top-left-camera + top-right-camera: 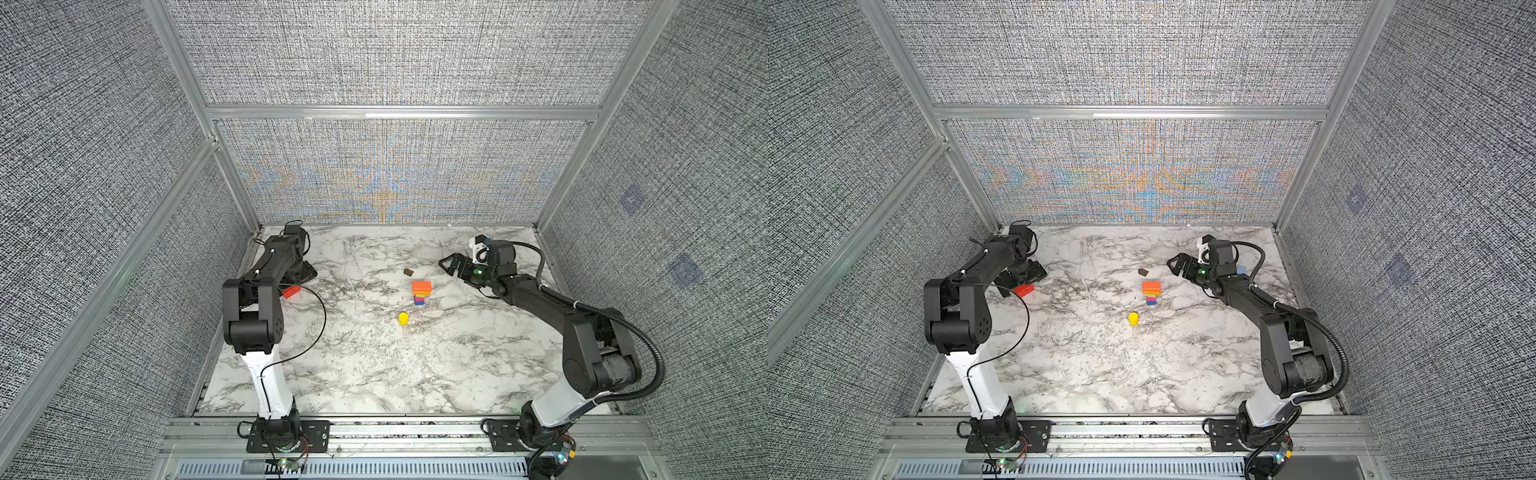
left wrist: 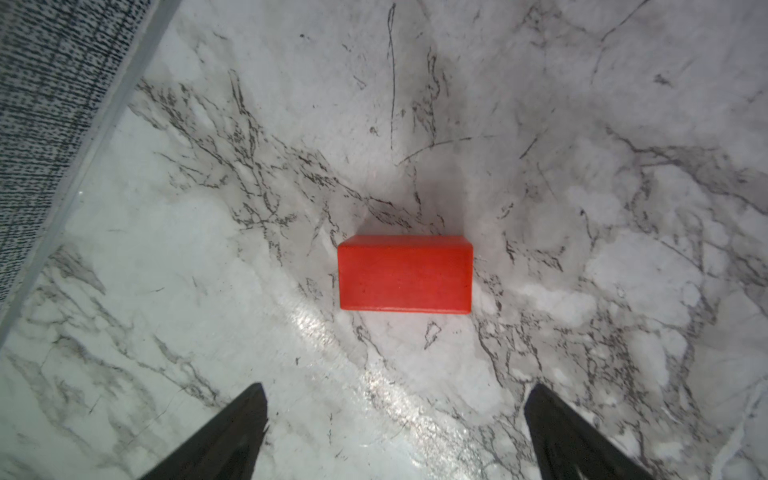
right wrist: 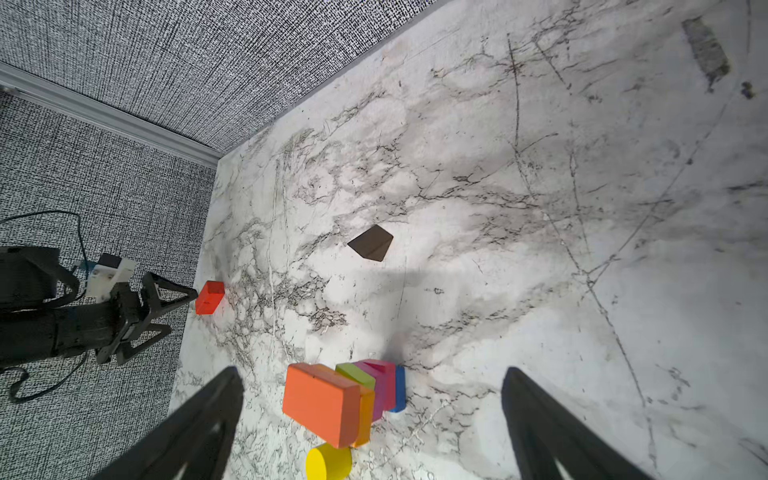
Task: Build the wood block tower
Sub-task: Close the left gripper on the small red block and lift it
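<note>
The tower stands mid-table: a blue block at the base, then pink, yellow-green and orange pieces, with an orange slab on top. A yellow cylinder stands just in front of it, and a dark brown block lies behind. A red block lies flat at the left. My left gripper hovers open above it without touching. My right gripper is open, raised to the right of the tower, holding nothing.
A light blue block peeks out behind the right arm near the right wall. Fabric walls with aluminium rails close in the marble table on three sides. The left arm's black cable loops over the table.
</note>
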`<state>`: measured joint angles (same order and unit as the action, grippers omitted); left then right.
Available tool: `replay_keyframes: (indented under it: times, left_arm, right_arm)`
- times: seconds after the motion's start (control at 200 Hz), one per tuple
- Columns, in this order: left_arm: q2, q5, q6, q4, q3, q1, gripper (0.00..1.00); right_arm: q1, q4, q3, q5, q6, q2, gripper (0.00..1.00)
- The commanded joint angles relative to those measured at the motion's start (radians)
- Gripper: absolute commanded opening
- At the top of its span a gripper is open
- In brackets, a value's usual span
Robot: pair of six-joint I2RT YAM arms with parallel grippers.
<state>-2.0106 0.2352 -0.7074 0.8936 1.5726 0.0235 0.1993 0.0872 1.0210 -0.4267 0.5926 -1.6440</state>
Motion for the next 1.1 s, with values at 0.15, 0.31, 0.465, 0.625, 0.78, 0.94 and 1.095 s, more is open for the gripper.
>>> replay_keyframes:
  times: [0.15, 0.31, 0.465, 0.625, 0.78, 0.94, 1.095]
  left_arm:
    - [-0.056, 0.028, 0.005, -0.07, 0.003, -0.013, 0.99]
    - [-0.068, 0.001, 0.005, -0.119, -0.018, -0.03, 0.97]
    - [-0.07, -0.042, 0.009, -0.167, -0.038, -0.051, 0.94]
    - [-0.072, -0.075, 0.006, -0.208, -0.058, -0.057, 0.9]
    - [-0.081, -0.096, 0.0, -0.22, -0.062, -0.057, 0.84]
    - [-0.072, -0.114, -0.004, -0.218, -0.064, -0.058, 0.61]
    - [-0.049, -0.138, 0.002, -0.182, -0.055, -0.057, 0.49]
  right_arm:
    - [0.001, 0.031, 0.013, -0.026, 0.01, -0.041, 0.99]
    - [0.0, 0.026, 0.018, -0.023, 0.007, -0.055, 0.99]
    - [0.0, 0.026, 0.02, -0.024, 0.009, -0.071, 0.99]
    - [0.002, 0.028, 0.028, -0.04, 0.016, -0.099, 0.99]
    - [0.003, 0.019, 0.027, -0.032, 0.011, -0.095, 0.99]
    - [0.003, 0.019, 0.025, -0.033, 0.012, -0.096, 0.99]
    - [0.004, 0.021, 0.025, -0.038, 0.016, -0.095, 0.99]
